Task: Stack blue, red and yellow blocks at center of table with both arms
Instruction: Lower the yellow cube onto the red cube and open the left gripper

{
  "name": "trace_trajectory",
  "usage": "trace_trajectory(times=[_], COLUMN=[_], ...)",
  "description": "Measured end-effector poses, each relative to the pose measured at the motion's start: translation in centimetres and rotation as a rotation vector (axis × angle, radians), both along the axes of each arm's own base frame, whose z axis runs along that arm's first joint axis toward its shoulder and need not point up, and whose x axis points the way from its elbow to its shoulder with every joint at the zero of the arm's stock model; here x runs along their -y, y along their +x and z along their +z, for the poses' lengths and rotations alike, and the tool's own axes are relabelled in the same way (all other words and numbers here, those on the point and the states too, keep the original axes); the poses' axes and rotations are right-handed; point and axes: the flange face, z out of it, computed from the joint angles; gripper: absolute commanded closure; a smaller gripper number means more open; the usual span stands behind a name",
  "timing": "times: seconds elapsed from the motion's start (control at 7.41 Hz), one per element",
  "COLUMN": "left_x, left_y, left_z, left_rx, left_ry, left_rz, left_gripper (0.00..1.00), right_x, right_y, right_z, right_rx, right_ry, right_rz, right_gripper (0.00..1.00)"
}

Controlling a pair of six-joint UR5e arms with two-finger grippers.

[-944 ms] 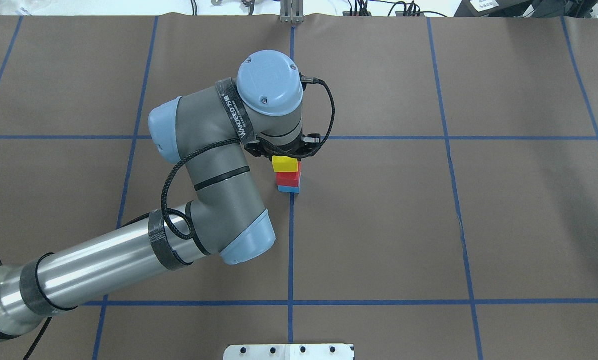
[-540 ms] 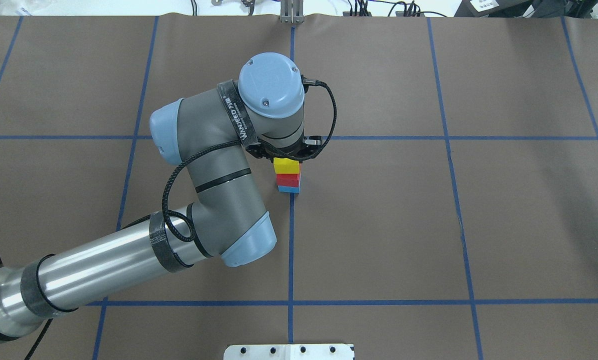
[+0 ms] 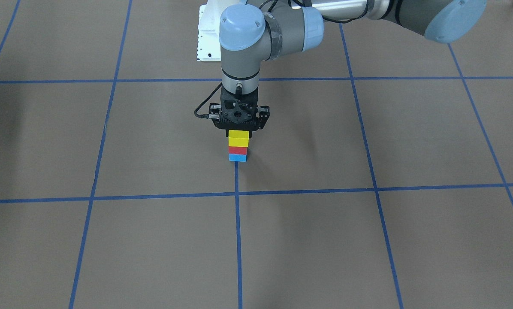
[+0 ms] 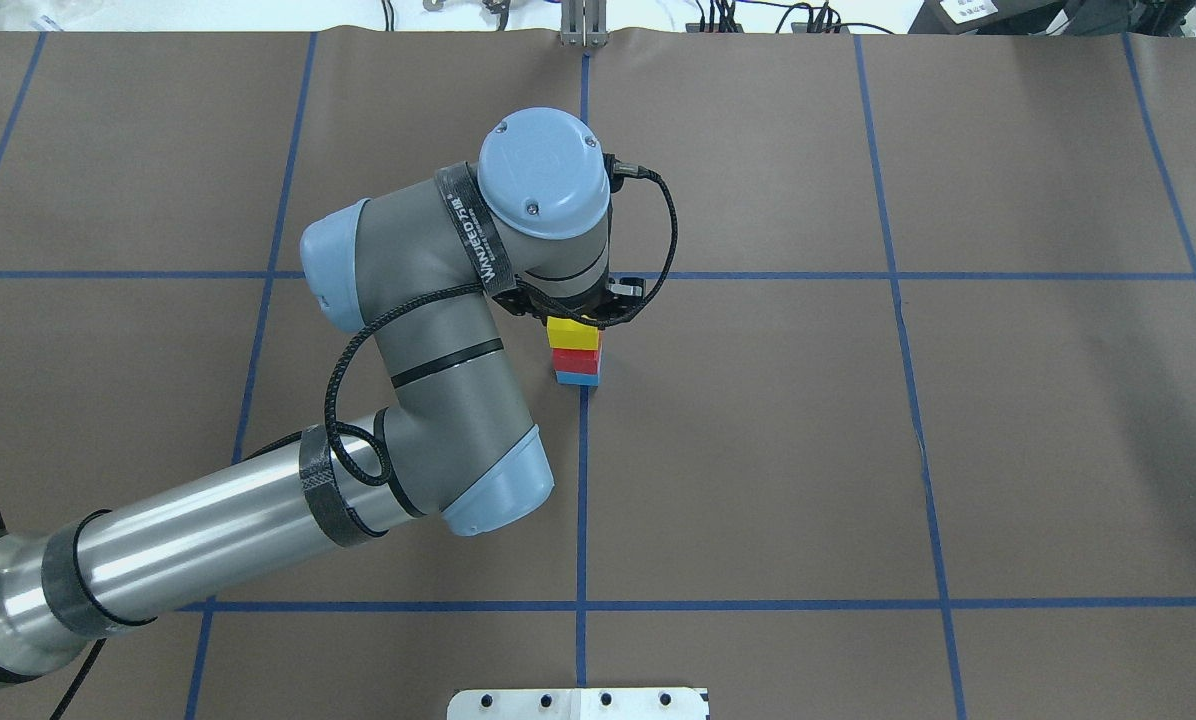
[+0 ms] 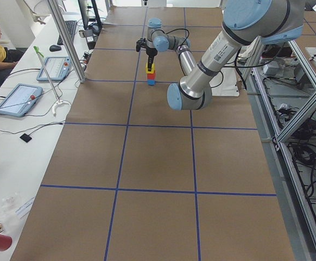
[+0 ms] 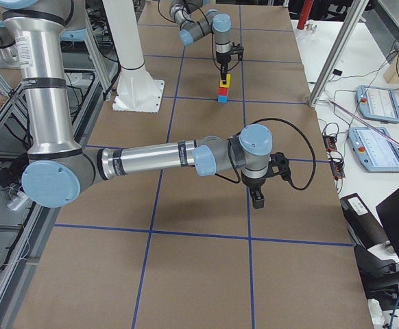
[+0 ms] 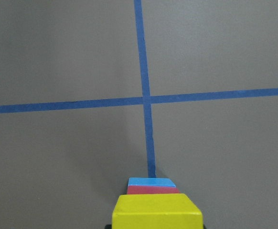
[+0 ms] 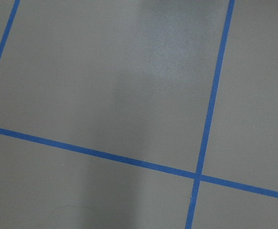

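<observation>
Left wrist points straight down; left tool [image 3: 239, 134] grips the smooth yellow block [image 3: 238, 139], red block [image 3: 238, 150] and blue block [image 3: 237, 158] stacked directly beneath. How wide the right tool [image 6: 257, 201] stands, I cannot tell.

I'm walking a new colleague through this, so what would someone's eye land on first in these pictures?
The small tower at the centre of the table, on a blue tape line: blue block at the bottom, red block on it, yellow block on top. Next, the left pincer, pressed down onto the yellow block and apparently gripping it. The right pincer hangs over bare table, well apart from the tower.
</observation>
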Motion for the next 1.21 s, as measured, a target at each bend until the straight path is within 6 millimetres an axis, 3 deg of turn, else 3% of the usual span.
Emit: trace_trajectory(times=[0.27,0.4,0.94,1.08,1.21], left_x=[-0.02,-0.02,-0.08,-0.16,-0.24], left_y=[-0.03,-0.03,0.01,0.07,0.15], left_z=[0.04,0.13,0.02,0.04,0.07], left_rx=[0.008,0.014,0.018,0.018,0.019], left_ry=[0.037,0.06,0.091,0.092,0.092], left_rz=[0.033,0.055,0.082,0.084,0.086], left_gripper=[0.94,0.89,0.54,0.34,0.01], right_x=[0.02,0.05,0.07,0.06,0.03], right_y=[0.0,0.0,-0.01,-0.01,0.0], right_z=[0.08,0.06,0.04,0.05,0.09], right_rx=[0.0,0.0,0.0,0.001,0.0], right_ry=[-0.002,-0.001,-0.001,-0.001,-0.002], right_rz=[0.0,0.0,0.0,0.0,0.0], right_gripper=[0.0,0.0,0.0,0.0,0.0])
